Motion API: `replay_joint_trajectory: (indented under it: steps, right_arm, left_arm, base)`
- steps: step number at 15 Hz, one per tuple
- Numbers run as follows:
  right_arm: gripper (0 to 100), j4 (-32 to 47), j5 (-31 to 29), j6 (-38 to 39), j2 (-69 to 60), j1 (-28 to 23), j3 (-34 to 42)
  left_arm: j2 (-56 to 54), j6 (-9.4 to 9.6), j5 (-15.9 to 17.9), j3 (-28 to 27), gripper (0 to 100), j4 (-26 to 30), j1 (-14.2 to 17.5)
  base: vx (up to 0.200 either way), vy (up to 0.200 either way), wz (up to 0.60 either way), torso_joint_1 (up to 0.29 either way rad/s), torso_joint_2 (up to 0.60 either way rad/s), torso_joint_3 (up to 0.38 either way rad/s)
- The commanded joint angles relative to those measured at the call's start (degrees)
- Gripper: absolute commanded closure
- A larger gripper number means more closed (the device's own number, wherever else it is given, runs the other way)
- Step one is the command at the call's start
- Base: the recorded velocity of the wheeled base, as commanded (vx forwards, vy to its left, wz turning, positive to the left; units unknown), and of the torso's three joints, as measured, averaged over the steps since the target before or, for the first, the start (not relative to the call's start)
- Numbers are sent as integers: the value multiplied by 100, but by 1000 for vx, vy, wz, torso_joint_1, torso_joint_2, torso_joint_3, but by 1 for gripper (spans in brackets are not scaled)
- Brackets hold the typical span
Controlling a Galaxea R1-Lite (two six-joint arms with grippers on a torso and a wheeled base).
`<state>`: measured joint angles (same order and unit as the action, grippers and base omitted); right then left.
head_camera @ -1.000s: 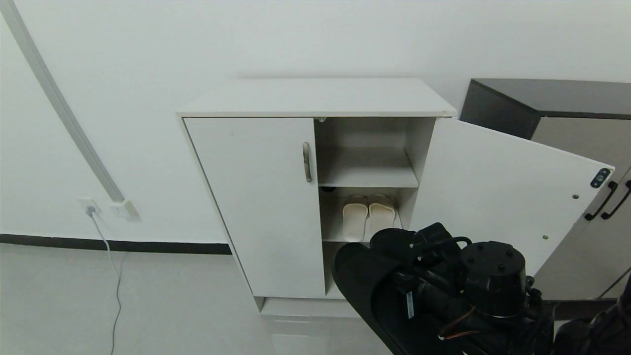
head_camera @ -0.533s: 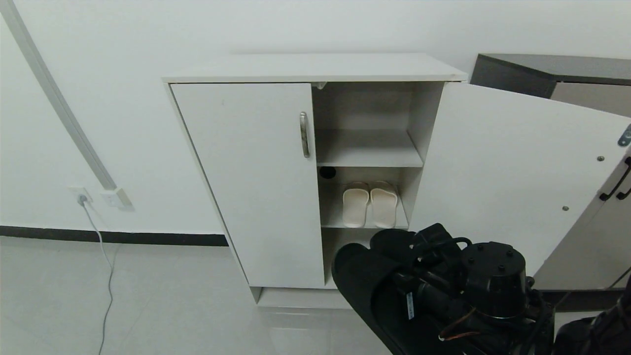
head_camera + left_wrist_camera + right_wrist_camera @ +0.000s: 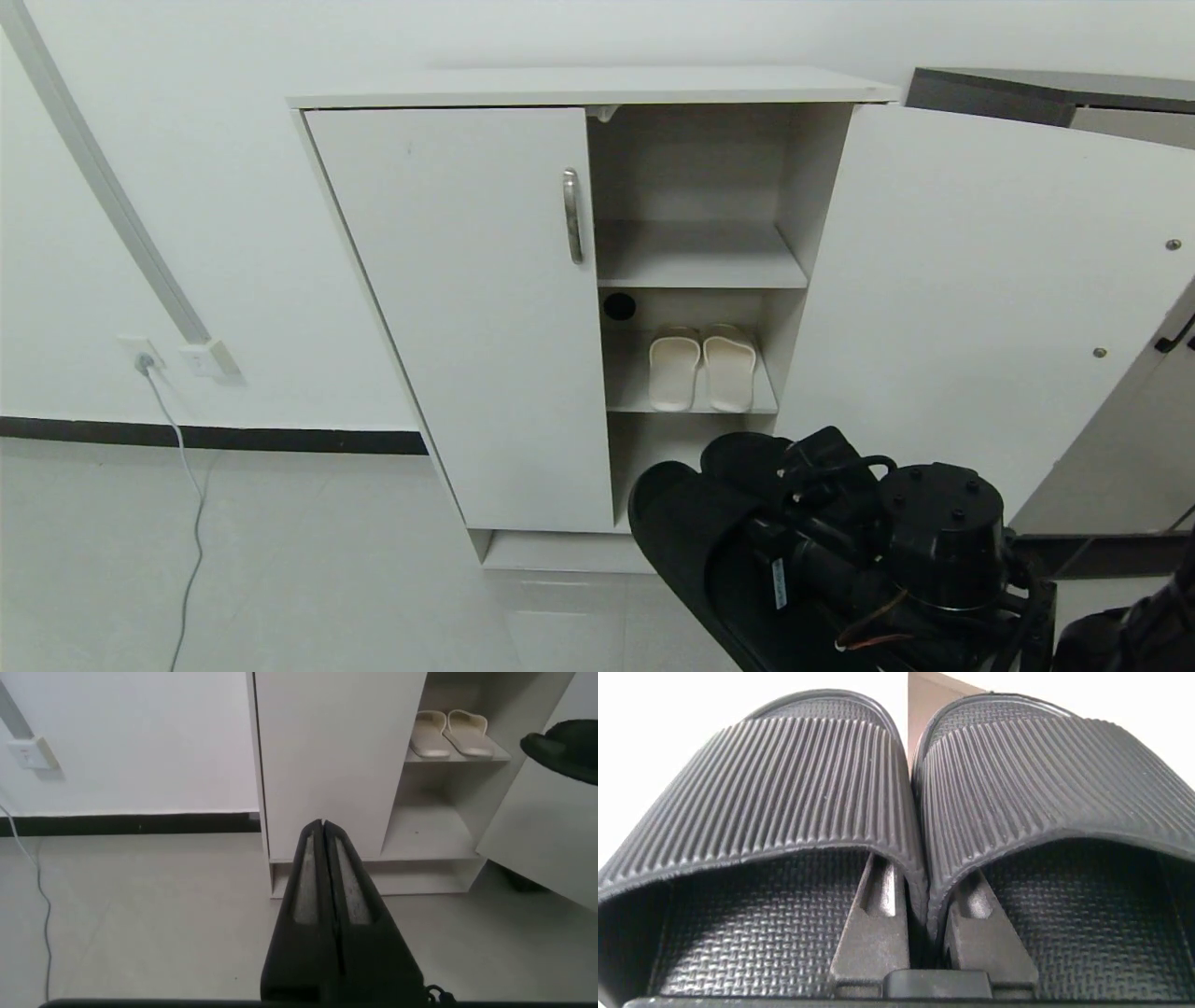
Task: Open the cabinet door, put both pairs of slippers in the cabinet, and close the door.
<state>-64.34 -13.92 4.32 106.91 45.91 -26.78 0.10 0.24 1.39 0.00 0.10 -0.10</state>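
The white cabinet (image 3: 457, 308) stands against the wall with its right door (image 3: 971, 299) swung open and its left door shut. A pair of cream slippers (image 3: 702, 369) sits on the middle shelf, also seen as cream slippers (image 3: 452, 732) from the left wrist. My right gripper (image 3: 920, 924) is shut on the pair of black slippers (image 3: 906, 849), pinching their inner sides together. The black slippers (image 3: 700, 523) hang low in front of the open compartment. My left gripper (image 3: 323, 845) is shut on nothing, low over the floor before the cabinet.
A dark cabinet (image 3: 1046, 93) stands right of the open door. A wall socket (image 3: 140, 359) with a cable (image 3: 187, 504) hanging to the floor is at the left. The bottom shelf (image 3: 430, 831) and top shelf (image 3: 695, 252) are bare. Grey floor lies before the cabinet.
The head camera has moved down and closer, so the cabinet sits higher and larger in view. The right arm with the black slippers keeps its place in the picture.
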Motion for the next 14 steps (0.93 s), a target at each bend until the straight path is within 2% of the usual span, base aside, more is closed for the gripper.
replay_joint_trajectory:
  steps: [1,4,7,9,12,14]
  right_arm:
    - [100,-26,-5,-71,49,67,85]
    - [100,-536,-243,-115,532,111,-99]
    - [100,-263,-1341,8,1192,155,-899]
    - [100,229,-1517,166,1271,146,-1119]
    - [100,1969,-2044,983,1253,269,-1795]
    - [100,3050,-2097,1493,1183,454,-2375]
  left_arm:
    - [-1,2,2,0,100,-1,1]
    - [-1,2,2,0,100,-10,1]
    - [-1,2,2,0,100,-1,1]
    - [-1,-7,2,0,100,-1,1]
    - [-1,-7,2,0,100,-1,1]
    - [-1,-16,2,0,100,-10,1]
  base:
    - [0,0,0,0,0,0]
    - [0,0,0,0,0,0]
    - [0,0,0,0,0,0]
    - [0,0,0,0,0,0]
    - [0,0,0,0,0,0]
    - [0,0,0,0,0,0]
